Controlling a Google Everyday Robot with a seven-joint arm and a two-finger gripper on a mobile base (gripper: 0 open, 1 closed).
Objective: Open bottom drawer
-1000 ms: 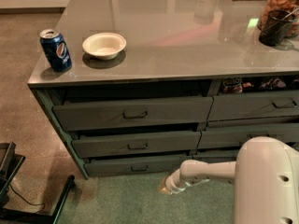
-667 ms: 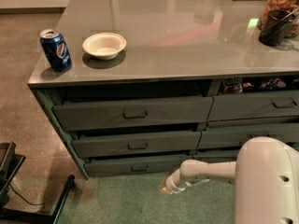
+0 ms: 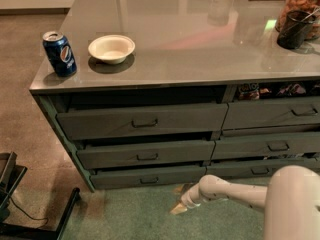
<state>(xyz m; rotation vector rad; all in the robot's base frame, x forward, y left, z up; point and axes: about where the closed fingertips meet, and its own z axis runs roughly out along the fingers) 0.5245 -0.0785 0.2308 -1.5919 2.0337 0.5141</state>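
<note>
Gripper is held low beneath the table's front edge, just before the bottom drawer, right of its loop handle, apparently staged for hooking; it is open and empty.

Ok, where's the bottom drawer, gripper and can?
bottom drawer (image 3: 120, 178): camera view, front panel left of handle.
gripper (image 3: 178, 209): camera view, tip, near floor in front of that drawer.
can (image 3: 60, 54): camera view, side label.

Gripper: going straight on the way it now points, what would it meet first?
Probably the green carpet, not the bottom drawer. The gripper sits low before the drawer stack, pointing left and steeply downward, below the drawer's handle. Depth is unclear.
</note>
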